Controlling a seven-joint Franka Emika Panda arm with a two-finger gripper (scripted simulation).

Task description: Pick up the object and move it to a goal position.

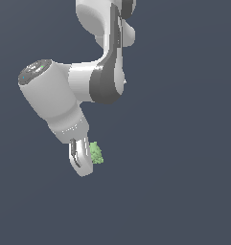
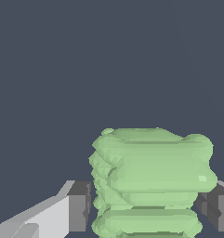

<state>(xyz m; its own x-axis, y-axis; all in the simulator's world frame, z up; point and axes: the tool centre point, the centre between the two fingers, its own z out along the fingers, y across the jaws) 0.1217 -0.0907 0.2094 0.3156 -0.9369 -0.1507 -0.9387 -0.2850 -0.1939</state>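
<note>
The object (image 1: 96,152) is a small light-green lumpy thing with ridged sides. In the exterior view it sits against the inner side of the white gripper (image 1: 89,161), which points down from the arm. One white finger (image 1: 80,160) shows there; the other is hidden behind the object. In the wrist view the object (image 2: 153,179) is between the two dark pads (image 2: 79,207) of the gripper (image 2: 147,214), but the pads do not grip its sides. The gripper is open around the object.
The white and grey arm (image 1: 95,81) comes down from the upper part of the exterior view. Around it there is only a uniform dark blue-grey ground (image 1: 184,191), with no other objects or edges showing.
</note>
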